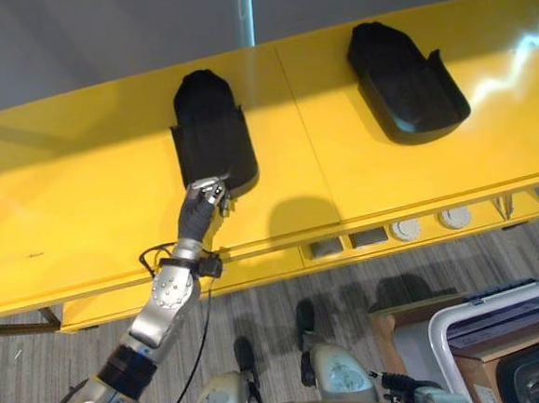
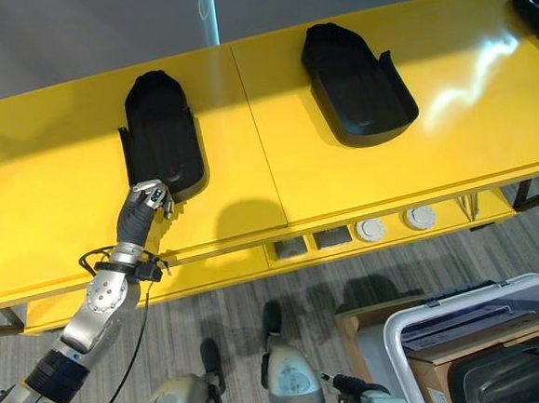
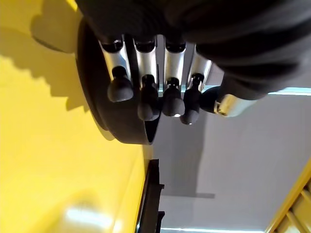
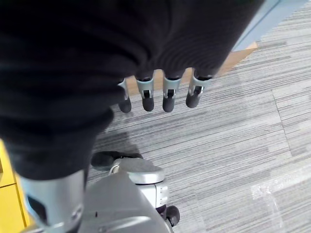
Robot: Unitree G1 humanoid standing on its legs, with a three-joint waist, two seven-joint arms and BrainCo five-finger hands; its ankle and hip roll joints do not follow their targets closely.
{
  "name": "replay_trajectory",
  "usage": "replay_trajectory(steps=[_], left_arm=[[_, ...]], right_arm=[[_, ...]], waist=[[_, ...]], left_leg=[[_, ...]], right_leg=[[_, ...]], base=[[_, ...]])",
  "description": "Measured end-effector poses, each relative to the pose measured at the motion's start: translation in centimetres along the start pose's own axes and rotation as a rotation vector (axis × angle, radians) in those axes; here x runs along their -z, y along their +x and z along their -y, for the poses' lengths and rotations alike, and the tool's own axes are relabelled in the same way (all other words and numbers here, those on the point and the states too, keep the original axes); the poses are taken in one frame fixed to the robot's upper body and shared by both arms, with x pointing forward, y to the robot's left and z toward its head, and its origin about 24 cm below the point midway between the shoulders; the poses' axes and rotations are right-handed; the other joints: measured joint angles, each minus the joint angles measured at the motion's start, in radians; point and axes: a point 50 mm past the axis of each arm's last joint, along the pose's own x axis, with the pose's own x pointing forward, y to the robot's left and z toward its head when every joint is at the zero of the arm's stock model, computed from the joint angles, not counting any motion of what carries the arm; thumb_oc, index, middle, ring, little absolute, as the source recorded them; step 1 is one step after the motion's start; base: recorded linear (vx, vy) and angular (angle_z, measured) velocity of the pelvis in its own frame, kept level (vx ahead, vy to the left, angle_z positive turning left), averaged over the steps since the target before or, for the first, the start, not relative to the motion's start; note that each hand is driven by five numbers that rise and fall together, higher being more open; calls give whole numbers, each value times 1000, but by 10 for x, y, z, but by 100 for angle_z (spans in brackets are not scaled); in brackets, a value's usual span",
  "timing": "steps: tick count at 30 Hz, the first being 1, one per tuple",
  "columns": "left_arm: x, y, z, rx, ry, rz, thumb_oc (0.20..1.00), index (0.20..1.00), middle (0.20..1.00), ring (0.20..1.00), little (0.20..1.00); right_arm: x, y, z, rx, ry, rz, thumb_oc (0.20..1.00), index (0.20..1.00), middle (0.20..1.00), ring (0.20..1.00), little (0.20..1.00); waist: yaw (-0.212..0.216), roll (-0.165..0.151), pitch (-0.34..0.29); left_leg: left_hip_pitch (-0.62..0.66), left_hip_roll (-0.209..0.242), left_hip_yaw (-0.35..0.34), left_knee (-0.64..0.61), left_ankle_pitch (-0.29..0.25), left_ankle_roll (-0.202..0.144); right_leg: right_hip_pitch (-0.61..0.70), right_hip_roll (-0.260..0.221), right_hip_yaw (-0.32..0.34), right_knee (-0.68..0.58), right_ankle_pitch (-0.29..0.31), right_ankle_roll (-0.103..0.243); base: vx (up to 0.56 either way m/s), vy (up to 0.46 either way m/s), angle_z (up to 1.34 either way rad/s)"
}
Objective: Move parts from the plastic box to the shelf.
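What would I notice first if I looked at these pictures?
The big bright yellow shelf running across the view catches the eye first, with two black parts lying on it: one toward the left and one further right. The robot's left hand reaches up at the near end of the left part, fingers curled. Down at the lower right, a plastic box sits on the floor.

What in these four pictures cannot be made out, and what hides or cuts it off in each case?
- Contents of the plastic box: cut off by the eye views' lower right corner.
- A third black part: cut by the right eye view's edge.
- Whether the left hand touches the nearest black part: its fingers overlap the part's near end.
- The right hand palm: hidden by its dark cover.
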Motion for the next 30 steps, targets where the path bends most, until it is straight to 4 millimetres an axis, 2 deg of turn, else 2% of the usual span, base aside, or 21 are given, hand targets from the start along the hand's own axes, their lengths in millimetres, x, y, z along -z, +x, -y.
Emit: replay_trajectory(steps=[1,2,6,9,13,16,20,21,23,24,25,26,27,28,29,30], left_arm=[[0,0,-1,-3,1,0,200,200,200,200,200],[-1,-1,-7,-22,8,6,1000,1000,1000,1000,1000],[2,-14,-17,-55,38,-7,1000,1000,1000,1000,1000],[2,-23,-19,-28,122,11,1000,1000,1000,1000,1000],[-1,-27,-23,-38,170,39,1000,1000,1000,1000,1000],[3,-34,-27,-62,178,16,1000,1000,1000,1000,1000],[10,-46,-27,-96,158,-20,1000,1000,1000,1000,1000],[11,-49,-27,-111,150,-17,1000,1000,1000,1000,1000],[11,-50,-26,-118,144,-14,1000,1000,1000,1000,1000],[11,-51,-28,-160,143,-6,1000,1000,1000,1000,1000],[11,-53,-30,-178,149,-3,1000,1000,1000,1000,1000],[10,-53,-30,-187,156,5,1000,1000,1000,1000,1000],[9,-49,-28,-187,152,18,1000,1000,1000,1000,1000],[3,-37,-21,-172,131,63,1000,1000,1000,1000,1000],[-4,-26,-17,-160,123,107,1000,1000,1000,1000,1000],[-7,-22,-17,-148,133,115,1000,1000,1000,1000,1000]], right_arm=[[1,0,0,0,0,-1,1000,1000,1000,1000,1000],[1,0,0,-1,3,-4,1000,1000,1000,1000,1000],[9,0,0,-10,7,-32,1000,1000,1000,1000,1000],[19,0,-1,-24,-17,-82,1000,1000,1000,1000,1000],[23,0,-6,-53,-14,-116,1000,1000,1000,1000,1000],[17,1,-11,-84,-14,-109,1000,1000,1000,1000,1000],[8,3,-18,-111,6,-88,1000,1000,1000,1000,1000],[-1,4,-26,-131,24,-65,1000,1000,1000,1000,1000],[-4,4,-28,-136,27,-63,1000,1000,1000,1000,1000],[-11,6,-33,-137,10,-62,1000,1000,1000,1000,1000],[-22,6,-34,-137,1,-37,1000,1000,1000,1000,1000],[-33,6,-33,-135,5,-2,1000,1000,1000,1000,1000],[-41,5,-32,-134,13,23,1000,1000,1000,1000,1000],[-50,3,-17,-91,35,40,1000,1000,1000,1000,1000],[-58,2,-14,-77,71,68,1000,1000,1000,1000,1000],[-44,3,-13,-76,88,46,1000,1000,1000,1000,1000]], waist=[[0,0,0],[5,-3,-6],[21,-12,-51],[47,-35,-122],[68,-64,-167],[86,-70,-197],[88,-69,-206],[89,-76,-206],[99,-86,-208],[145,-128,-202],[177,-145,-205],[177,-148,-204],[154,-144,-203],[124,-69,-194],[121,-31,-166],[91,-52,-162]], left_leg=[[13,0,0,0,-2,0],[28,0,1,0,-5,1],[44,-1,1,0,-13,7],[47,-1,-4,0,-12,6],[63,-3,-30,-1,-12,13],[64,-1,-47,-1,-11,15],[83,1,-44,0,-11,15],[68,3,-44,72,-27,-2],[53,-4,-52,141,-57,-2],[-11,-65,-250,270,-91,49],[-33,-118,-366,295,-117,64],[-28,-136,-399,279,-135,65],[-42,-152,-410,282,-153,78],[-45,-121,-423,229,-152,160],[-44,-81,-380,215,-113,98],[-39,-85,-366,203,-106,106]], right_leg=[[13,0,0,0,-2,1],[29,-2,-1,-1,-3,2],[46,-4,-7,1,-6,3],[53,-6,-14,0,-2,-2],[82,-12,-35,0,-12,1],[88,-13,-45,0,-17,0],[103,-9,-40,-6,-21,-5],[96,-2,-8,-6,-25,-6],[93,6,31,-5,-15,-13],[46,-10,169,25,-2,-21],[12,-13,260,22,16,-9],[-15,-9,304,17,4,4],[-32,-8,328,-2,-19,33],[-62,40,329,21,-147,165],[-108,75,319,170,-135,78],[-123,62,323,268,-144,59]], base=[[-42,66,0],[-54,76,1],[-91,67,1],[-89,10,7],[-56,-20,21],[-78,-87,12],[-27,-2,-3],[-68,67,-24],[-109,135,-74],[-161,233,-196],[-172,269,-248],[-132,276,-207],[-132,309,-194],[-161,335,-182],[-192,306,-152],[-186,204,-63]])
